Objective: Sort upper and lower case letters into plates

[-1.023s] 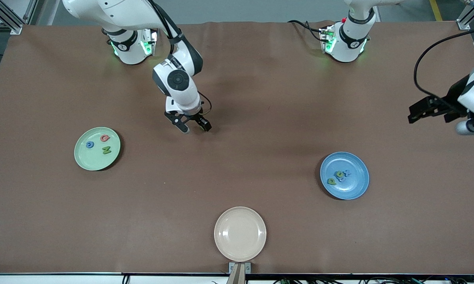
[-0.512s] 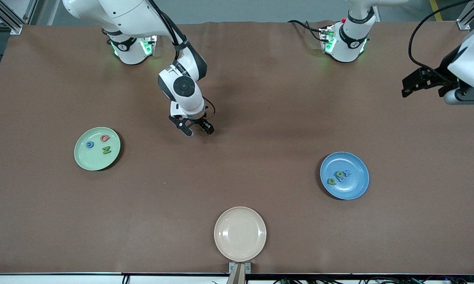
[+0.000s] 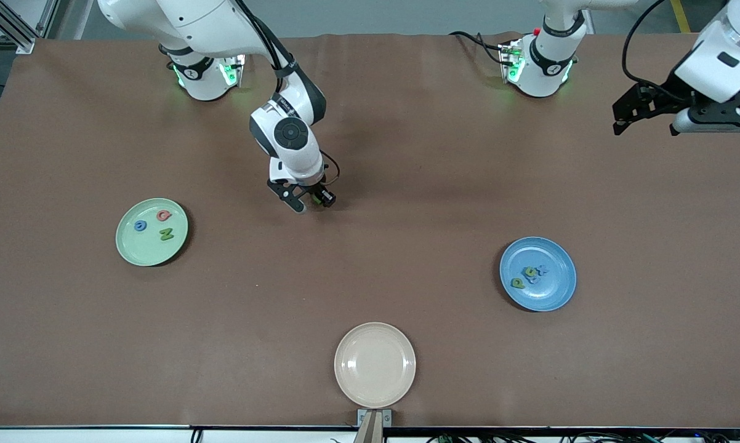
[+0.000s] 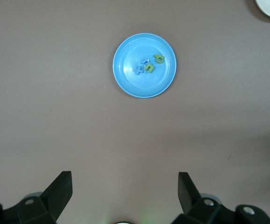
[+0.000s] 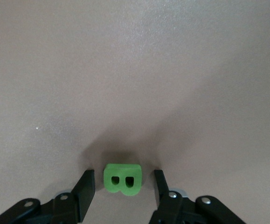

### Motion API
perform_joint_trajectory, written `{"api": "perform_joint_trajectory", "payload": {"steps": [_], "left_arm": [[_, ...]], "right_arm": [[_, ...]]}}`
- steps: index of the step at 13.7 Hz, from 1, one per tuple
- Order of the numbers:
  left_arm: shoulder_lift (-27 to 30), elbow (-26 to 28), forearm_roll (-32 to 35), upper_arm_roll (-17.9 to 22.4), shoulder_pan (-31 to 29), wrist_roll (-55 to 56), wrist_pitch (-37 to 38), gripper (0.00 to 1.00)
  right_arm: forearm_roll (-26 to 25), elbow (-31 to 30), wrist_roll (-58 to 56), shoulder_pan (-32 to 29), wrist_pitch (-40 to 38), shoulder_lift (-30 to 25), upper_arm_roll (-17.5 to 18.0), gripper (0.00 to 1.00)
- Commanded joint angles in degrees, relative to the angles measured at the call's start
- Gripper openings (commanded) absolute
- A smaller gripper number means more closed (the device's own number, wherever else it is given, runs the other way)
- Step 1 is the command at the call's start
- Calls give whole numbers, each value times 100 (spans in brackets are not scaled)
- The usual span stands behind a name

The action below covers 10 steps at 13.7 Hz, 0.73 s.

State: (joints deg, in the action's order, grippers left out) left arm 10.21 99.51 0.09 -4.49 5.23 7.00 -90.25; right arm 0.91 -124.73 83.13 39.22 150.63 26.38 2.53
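A green B (image 5: 122,179) lies flat on the brown table (image 3: 407,184) between the fingers (image 5: 85,187) of the right gripper (image 3: 308,202) — they stand spread on either side of it, apart from it, gripping nothing. In the right wrist view its long axis runs across the gap from one finger toward the other, its two holes side by side. It sits mid-table, farther from the front camera than all three plates.

The green plate (image 3: 130,246), toward the right arm's end, holds a blue letter (image 3: 140,226), a pink-red letter (image 3: 164,215) and a green N (image 3: 166,234), each apart from the others. The blue plate (image 3: 558,292), toward the left arm's end, holds a close cluster: a green P (image 3: 518,283), another green letter (image 3: 530,271) and blue pieces (image 3: 541,269) just beside it. A cream plate (image 3: 375,364), bare, lies nearest the camera.

The left gripper (image 3: 619,117) is moving high over the table on its own arm's side — fingers (image 4: 60,189) wide apart, nothing between them.
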Motion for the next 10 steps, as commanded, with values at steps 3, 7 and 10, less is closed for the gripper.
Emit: {"api": "perform_joint_trajectory", "payload": {"steps": [3,7,10], "left_arm": [[131,69,-62,-35,-22,47,-115,100],[122,51,-62,-26,-40,47,-115,100],[122,51,-62,-35,-40,47,-115,100]], "right_arm": [[-47,72,116,86,-34,130,-42,37],[-56,72,107,77,-33,130,-42,23],[-56,124,28,-1,-129,113,-42,19]]}}
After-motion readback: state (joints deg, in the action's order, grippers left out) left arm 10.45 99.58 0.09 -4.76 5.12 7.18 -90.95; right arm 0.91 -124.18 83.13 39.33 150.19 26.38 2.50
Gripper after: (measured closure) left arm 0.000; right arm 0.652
